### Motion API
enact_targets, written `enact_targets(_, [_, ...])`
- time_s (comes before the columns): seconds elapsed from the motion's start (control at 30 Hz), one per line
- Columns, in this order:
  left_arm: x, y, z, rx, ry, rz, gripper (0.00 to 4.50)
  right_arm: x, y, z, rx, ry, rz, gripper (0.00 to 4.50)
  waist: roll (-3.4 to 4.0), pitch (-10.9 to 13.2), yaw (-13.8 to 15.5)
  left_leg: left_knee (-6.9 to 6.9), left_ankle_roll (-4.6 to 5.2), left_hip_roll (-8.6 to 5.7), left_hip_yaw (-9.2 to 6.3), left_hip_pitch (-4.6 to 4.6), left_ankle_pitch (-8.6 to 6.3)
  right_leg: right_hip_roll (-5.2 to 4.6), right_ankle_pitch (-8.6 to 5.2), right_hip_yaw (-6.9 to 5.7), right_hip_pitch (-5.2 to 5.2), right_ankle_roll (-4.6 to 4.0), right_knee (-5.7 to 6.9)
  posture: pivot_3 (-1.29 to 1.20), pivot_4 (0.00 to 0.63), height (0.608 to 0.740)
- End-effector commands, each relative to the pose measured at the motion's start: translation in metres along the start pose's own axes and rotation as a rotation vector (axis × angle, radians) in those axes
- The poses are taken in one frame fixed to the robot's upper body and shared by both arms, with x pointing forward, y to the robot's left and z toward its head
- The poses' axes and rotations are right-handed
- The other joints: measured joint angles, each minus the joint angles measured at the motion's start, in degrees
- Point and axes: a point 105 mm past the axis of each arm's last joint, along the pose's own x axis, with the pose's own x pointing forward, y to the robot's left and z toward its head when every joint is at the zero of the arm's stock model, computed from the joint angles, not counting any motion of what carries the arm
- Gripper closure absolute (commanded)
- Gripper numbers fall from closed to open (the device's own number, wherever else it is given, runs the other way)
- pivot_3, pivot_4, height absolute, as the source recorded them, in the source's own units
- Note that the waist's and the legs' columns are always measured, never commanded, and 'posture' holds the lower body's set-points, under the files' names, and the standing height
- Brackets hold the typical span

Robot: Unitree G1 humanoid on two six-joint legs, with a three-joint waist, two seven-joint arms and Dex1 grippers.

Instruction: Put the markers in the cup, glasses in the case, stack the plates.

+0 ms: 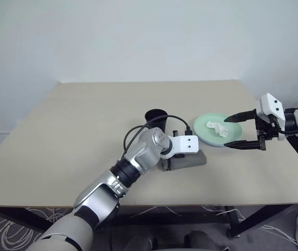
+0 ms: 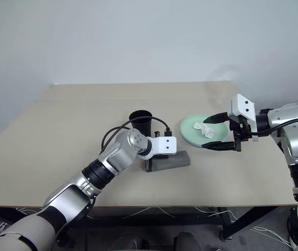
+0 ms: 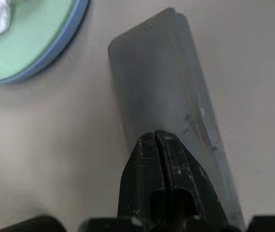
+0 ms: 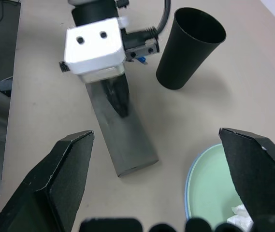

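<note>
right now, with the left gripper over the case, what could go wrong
The left gripper, shut, hangs right over the closed grey case; pressing or dragging there could skid it toward the black cup. The open right gripper hovers at the stacked plates, so it might brush the tissue.

One cup (image 1: 156, 119), one case (image 4: 125, 139), two stacked plates (image 3: 55, 48), one tissue (image 1: 217, 128).

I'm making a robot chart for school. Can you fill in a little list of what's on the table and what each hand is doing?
table: tan top
cup: black, upright, beside the case
case: grey, lid closed
plates: green on blue, stacked
tissue: crumpled white, on the green plate
left hand: shut, tip over the case
right hand: open, above the plates' edge
</note>
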Motion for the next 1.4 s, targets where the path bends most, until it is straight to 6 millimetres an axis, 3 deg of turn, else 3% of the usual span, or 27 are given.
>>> enact_targets(0.03, [-0.005, 0.002, 0.005, 0.011, -0.012, 0.015, 4.49, -0.004, -0.006, 0.014, -0.057, -0.022, -0.029, 0.00, 0.00, 0.0, 0.0, 0.01, 0.00, 0.00, 0.01, -0.01, 0.00, 0.00, 0.00, 0.00, 0.00, 0.00, 0.00, 0.00, 0.000, 0.732])
enact_targets(0.3, [-0.010, 0.010, 0.004, -0.010, -0.023, 0.050, 4.49, -0.003, -0.008, 0.016, -0.062, -0.023, -0.028, 0.00, 0.00, 0.0, 0.0, 0.02, 0.01, -0.03, 0.00, -0.02, -0.01, -0.03, 0.00, 0.01, 0.00, 0.00, -0.03, 0.00, 0.000, 0.732])
enact_targets(0.43, [-0.030, 0.026, 0.019, -0.095, -0.129, 0.114, 4.49, -0.002, -0.008, 0.016, -0.061, -0.026, -0.025, 0.00, -0.02, 0.0, 0.0, 0.03, 0.01, 0.00, -0.01, -0.04, -0.01, -0.02, 0.00, 0.00, -0.02, 0.00, -0.02, 0.00, 0.000, 0.732])
enact_targets(0.53, [-0.049, 0.026, 0.022, -0.164, -0.194, 0.122, 4.49, -0.002, -0.007, 0.017, -0.060, -0.029, -0.025, 0.00, -0.02, 0.0, 0.0, 0.02, 0.01, 0.00, 0.00, -0.05, -0.01, -0.03, 0.00, 0.00, -0.03, 0.00, -0.03, 0.00, 0.000, 0.732])
enact_targets(0.67, [-0.070, 0.020, 0.018, -0.247, -0.224, 0.120, 4.49, -0.002, -0.007, 0.016, -0.059, -0.029, -0.023, 0.00, 0.00, 0.0, -0.1, -0.02, 0.03, -0.01, 0.00, -0.04, -0.02, -0.02, 0.00, 0.01, -0.06, 0.00, -0.03, 0.00, 0.000, 0.732])
enact_targets(0.77, [-0.084, 0.016, 0.005, -0.329, -0.204, 0.145, 4.49, -0.001, -0.007, 0.016, -0.057, -0.029, -0.021, 0.00, 0.00, 0.0, -0.1, -0.02, 0.03, 0.00, 0.00, -0.03, -0.02, -0.01, 0.00, 0.01, -0.06, 0.00, -0.02, 0.00, 0.000, 0.732])
enact_targets(0.9, [-0.092, 0.010, -0.014, -0.418, -0.160, 0.169, 3.64, 0.001, -0.008, 0.017, -0.059, -0.032, -0.014, 0.00, 0.00, 0.0, -0.1, -0.01, 0.02, 0.00, -0.01, 0.02, -0.02, 0.00, 0.00, 0.01, -0.02, -0.01, 0.00, 0.00, 0.000, 0.732])
enact_targets(1.23, [-0.098, 0.014, -0.057, -0.585, -0.027, 0.252, 0.03, 0.007, -0.010, 0.018, -0.070, -0.041, 0.005, 0.00, -0.01, 0.0, 0.0, 0.01, 0.02, -0.01, -0.03, 0.01, -0.02, -0.01, -0.01, 0.01, -0.02, -0.02, -0.02, 0.00, 0.000, 0.732])
enact_targets(1.4, [-0.094, 0.018, -0.066, -0.675, 0.043, 0.268, 0.03, 0.010, -0.011, 0.020, -0.075, -0.046, 0.013, 0.00, -0.01, 0.0, 0.0, 0.00, 0.02, -0.02, -0.04, 0.00, -0.02, 0.00, -0.01, 0.01, -0.04, -0.02, -0.01, 0.00, 0.000, 0.732])
